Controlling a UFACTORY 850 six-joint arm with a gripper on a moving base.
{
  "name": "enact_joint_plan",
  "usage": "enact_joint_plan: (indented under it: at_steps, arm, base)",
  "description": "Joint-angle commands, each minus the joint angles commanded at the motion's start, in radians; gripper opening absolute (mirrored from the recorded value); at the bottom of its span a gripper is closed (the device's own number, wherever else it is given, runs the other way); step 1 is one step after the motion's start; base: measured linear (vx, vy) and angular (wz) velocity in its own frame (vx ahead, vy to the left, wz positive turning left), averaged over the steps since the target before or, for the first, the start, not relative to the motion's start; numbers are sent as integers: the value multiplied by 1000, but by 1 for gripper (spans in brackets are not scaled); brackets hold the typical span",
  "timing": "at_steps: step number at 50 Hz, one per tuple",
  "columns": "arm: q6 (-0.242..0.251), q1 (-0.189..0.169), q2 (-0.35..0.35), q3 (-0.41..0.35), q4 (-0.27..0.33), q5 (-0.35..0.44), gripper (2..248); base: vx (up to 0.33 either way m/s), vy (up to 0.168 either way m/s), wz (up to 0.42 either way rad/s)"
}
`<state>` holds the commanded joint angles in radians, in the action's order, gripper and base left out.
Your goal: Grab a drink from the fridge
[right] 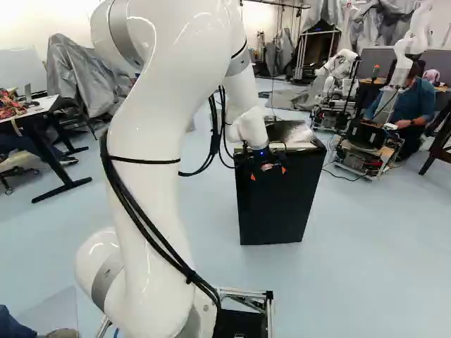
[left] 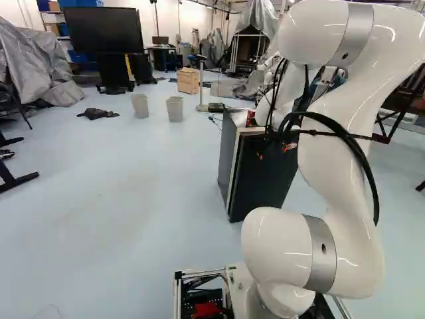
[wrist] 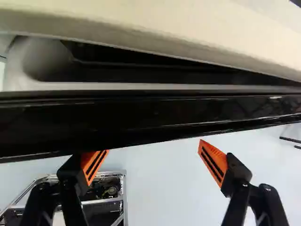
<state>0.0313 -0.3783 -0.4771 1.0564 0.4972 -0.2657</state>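
A white arm (right: 165, 91) is reaching ahead, its black gripper (right: 268, 173) hovering at the upper front of a black fridge (right: 275, 215) that is standing on pale blue floor (right: 366, 260), while its orange-padded fingers (wrist: 215, 162) are standing wide open, the fridge's edge partly hiding one.

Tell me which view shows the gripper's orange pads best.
The wrist view: the orange pads show large and close there, with a wide gap between them. Both base views show them only as small orange spots near the top of the front of the fridge: enough to place them, but little detail.
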Motion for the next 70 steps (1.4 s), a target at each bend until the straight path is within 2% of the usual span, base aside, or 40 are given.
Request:
enact_joint_plan:
  at_steps: [39,70]
  arm:
    - [0,10,-27,38,0,0,247]
    - [0,11,-29,41,0,11,247]
  base:
    - [0,0,0]
    - [0,0,0]
